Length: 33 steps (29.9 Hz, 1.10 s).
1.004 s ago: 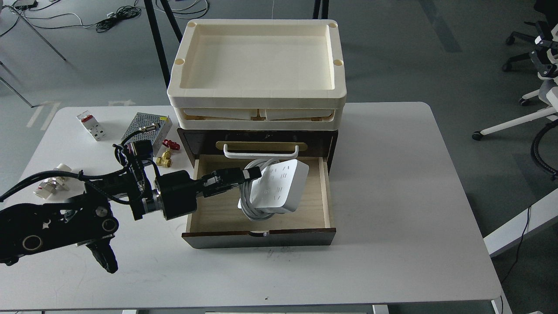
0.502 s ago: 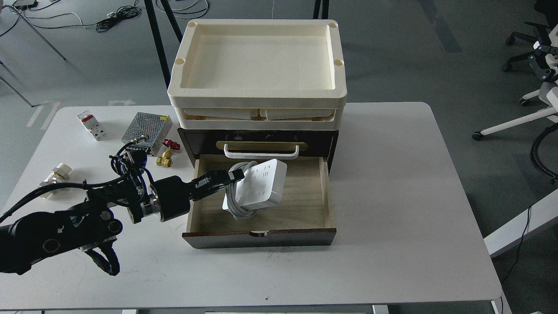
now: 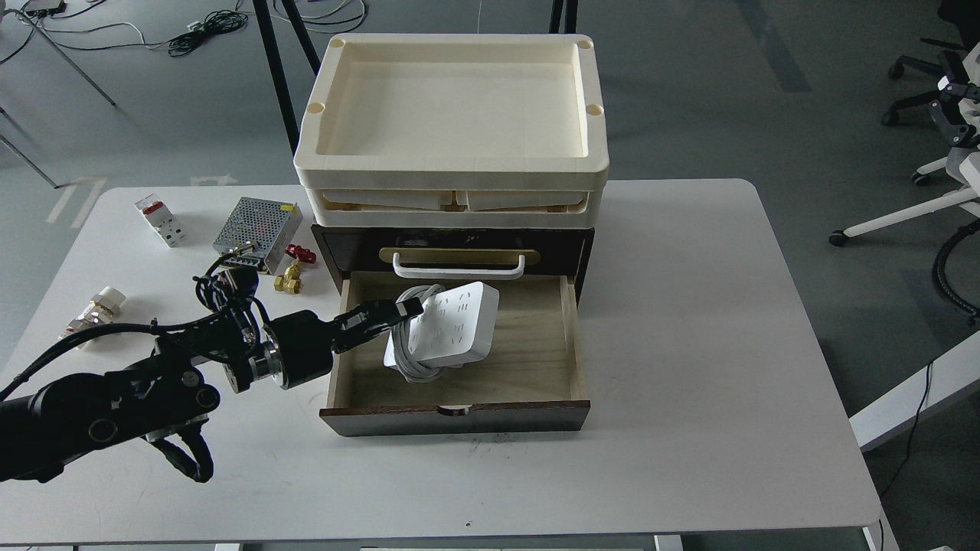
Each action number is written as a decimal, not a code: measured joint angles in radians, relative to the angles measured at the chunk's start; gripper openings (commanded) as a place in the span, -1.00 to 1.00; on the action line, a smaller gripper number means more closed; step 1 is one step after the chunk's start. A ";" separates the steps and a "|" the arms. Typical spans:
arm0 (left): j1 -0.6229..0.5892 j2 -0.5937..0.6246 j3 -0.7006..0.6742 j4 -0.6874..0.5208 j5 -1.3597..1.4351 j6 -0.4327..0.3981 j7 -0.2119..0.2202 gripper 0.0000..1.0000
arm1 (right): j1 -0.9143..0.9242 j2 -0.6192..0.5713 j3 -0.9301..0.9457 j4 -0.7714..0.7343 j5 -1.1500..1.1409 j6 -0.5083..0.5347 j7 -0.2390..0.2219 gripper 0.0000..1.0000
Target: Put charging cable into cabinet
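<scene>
The charging cable (image 3: 452, 325), a white power strip with its thick white cord looped around it, is inside the open pale-wood drawer (image 3: 536, 344) of the dark brown cabinet (image 3: 452, 417). It is tilted and low in the drawer's left half. My left gripper (image 3: 406, 308) reaches in over the drawer's left wall and is shut on the strip's left edge. The upper drawer with its white bar handle (image 3: 458, 268) is closed. My right gripper is out of view.
Cream plastic trays (image 3: 452, 107) are stacked on the cabinet. On the white table (image 3: 689, 344) at left lie a silver perforated power supply box (image 3: 254, 224), a white block with a red switch (image 3: 159, 219), a brass valve (image 3: 289, 279) and a small fitting (image 3: 99, 306).
My left gripper has pulled back to the left and lowered, carrying the power strip from the drawer's middle down into its left half.
</scene>
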 measured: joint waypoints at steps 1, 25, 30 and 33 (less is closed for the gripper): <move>0.003 0.002 0.000 -0.003 0.000 0.000 0.000 -0.39 | 0.000 0.000 0.000 0.000 0.000 0.000 0.000 0.99; 0.247 0.126 -0.436 -0.067 -0.135 -0.211 0.000 0.67 | 0.000 -0.006 0.001 0.000 0.005 0.000 0.000 0.99; 0.323 0.149 -0.672 0.036 -0.333 -0.417 0.000 0.73 | 0.002 -0.002 0.010 0.000 0.005 0.000 0.000 0.99; 0.325 0.148 -0.800 0.154 -0.443 -0.443 0.000 0.73 | 0.007 0.005 0.036 0.009 0.005 0.002 0.000 0.99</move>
